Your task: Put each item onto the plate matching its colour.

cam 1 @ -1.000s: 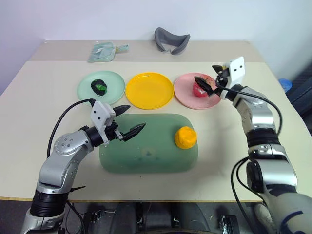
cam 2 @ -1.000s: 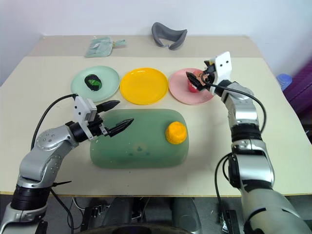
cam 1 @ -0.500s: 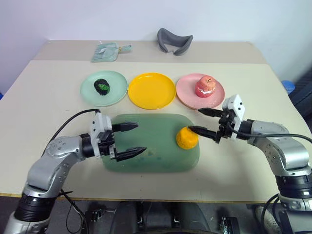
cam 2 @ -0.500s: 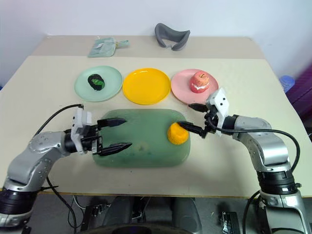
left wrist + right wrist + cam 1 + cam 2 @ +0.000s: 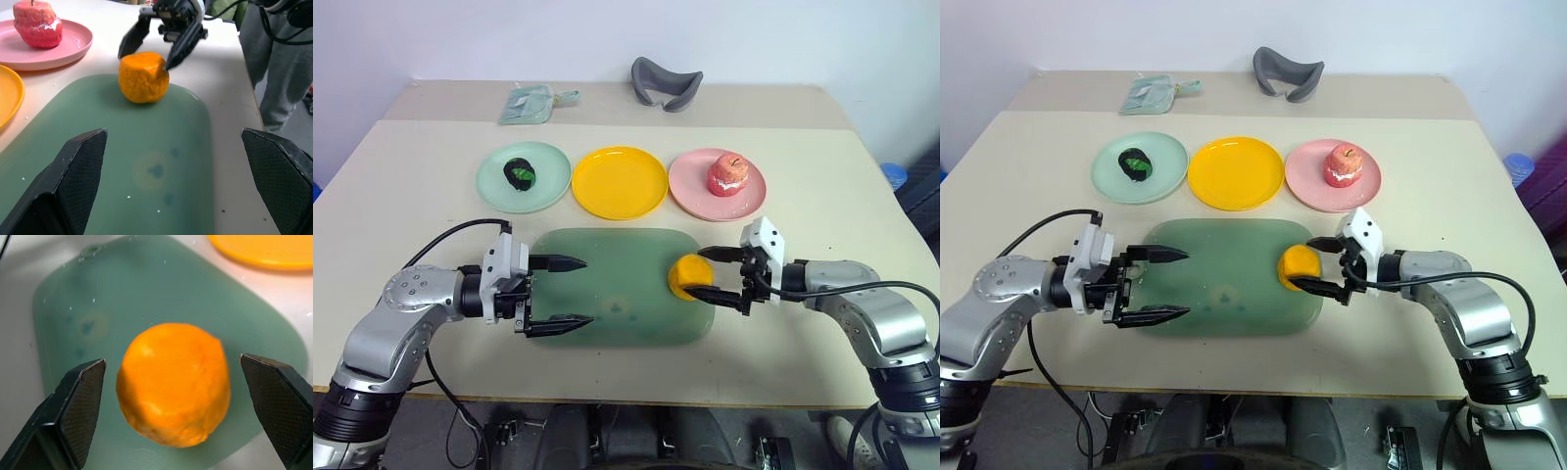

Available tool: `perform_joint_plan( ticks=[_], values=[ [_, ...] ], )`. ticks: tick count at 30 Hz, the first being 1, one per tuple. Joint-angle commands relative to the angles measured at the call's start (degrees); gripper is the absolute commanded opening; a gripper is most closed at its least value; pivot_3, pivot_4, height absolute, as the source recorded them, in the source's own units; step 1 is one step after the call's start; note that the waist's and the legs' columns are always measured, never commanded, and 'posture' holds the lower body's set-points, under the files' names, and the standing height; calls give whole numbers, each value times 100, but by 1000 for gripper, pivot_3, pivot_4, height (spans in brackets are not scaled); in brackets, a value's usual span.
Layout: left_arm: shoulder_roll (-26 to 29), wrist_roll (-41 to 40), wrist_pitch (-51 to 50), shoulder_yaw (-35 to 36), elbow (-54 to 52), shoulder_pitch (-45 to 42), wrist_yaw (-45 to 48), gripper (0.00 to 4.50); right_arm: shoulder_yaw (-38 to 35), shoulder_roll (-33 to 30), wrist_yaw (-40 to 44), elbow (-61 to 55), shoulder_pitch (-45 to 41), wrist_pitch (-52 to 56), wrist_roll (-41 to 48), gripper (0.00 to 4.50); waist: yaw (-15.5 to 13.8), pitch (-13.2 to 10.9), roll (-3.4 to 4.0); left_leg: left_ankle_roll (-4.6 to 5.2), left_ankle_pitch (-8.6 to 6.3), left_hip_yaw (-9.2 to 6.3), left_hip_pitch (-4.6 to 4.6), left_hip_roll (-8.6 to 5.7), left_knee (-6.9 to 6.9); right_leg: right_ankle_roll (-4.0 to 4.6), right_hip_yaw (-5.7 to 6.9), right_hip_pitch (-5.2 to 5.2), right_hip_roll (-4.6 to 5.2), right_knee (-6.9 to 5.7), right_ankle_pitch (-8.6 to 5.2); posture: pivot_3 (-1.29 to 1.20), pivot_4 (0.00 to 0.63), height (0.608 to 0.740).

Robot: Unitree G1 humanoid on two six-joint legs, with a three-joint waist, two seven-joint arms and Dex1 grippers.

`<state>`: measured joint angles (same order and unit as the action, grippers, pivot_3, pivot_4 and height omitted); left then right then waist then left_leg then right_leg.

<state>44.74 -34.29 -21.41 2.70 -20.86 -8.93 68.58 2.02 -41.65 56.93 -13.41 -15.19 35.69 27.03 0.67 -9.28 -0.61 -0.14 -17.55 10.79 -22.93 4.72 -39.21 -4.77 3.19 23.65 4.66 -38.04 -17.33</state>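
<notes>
- Orange fruit sits at the right end of the green mat, yellow plate well apart behind it
- my right gripper is wide open around it, one finger each side, nothing held yet
- left gripper is wide open too, empty, over the mat's other end
- apple is on the pink plate, dark lump on the mint plate
- worry: it's lumpy, so an off-centre pinch could squirt it off the mat

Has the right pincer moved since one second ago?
Yes. The right pincer left the pink plate, where the red apple sits, and came down to the green mat, now open around the orange fruit.
</notes>
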Motion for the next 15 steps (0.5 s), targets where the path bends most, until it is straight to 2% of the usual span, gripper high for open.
perform_joint_plan(
  ticks=[1,2,3,5,6,7,8,12,15],
  values=[
    [28,22,103,49,-58,-80,14,4500,38,32,-24,-74,0,-151,-75,4462,2,0,0,0,0,0,0,0,0,0,-1,0,0,0,0,0,150,740],
    [18,26,105,43,-64,-80,0,4500,60,45,-28,-69,9,-165,-89,4462,3,0,0,0,0,0,0,0,0,0,0,0,0,0,0,0,150,740],
    [-2,36,112,29,-64,-88,-26,4500,70,92,-87,-26,-6,-184,-121,4227,2,0,0,0,0,0,0,0,0,0,0,0,0,0,0,0,150,740],
    [-49,40,120,33,-70,-87,-104,4500,72,155,-118,-8,-25,-231,-124,3644,2,0,0,0,0,0,0,0,0,0,0,0,0,0,0,0,150,740],
    [-62,38,122,41,-80,-78,-132,4500,63,174,-127,-19,-23,-241,-116,3108,2,0,0,0,0,0,0,0,0,0,0,0,0,0,0,0,150,740],
    [-83,48,123,57,-70,-73,-182,4500,42,223,-183,-8,-67,-265,-130,2770,1,0,0,0,0,0,0,0,0,0,0,0,0,0,0,0,150,740],
    [-105,63,132,76,-60,-59,-245,4500,33,272,-242,20,-128,-296,-162,2601,1,0,0,0,0,0,0,0,0,0,0,0,0,0,0,0,150,740],
    [-313,72,118,146,-30,-56,-627,4500,23,496,-354,181,-418,-396,-176,2601,4,0,0,0,0,0,0,0,-1,0,0,0,0,0,0,0,150,740],
    [-633,80,51,295,-11,-30,-1207,4500,66,877,-528,604,-951,-687,-298,2601,19,0,-1,0,0,0,1,0,-2,0,-1,0,-1,-2,0,0,150,740]
  ],
)
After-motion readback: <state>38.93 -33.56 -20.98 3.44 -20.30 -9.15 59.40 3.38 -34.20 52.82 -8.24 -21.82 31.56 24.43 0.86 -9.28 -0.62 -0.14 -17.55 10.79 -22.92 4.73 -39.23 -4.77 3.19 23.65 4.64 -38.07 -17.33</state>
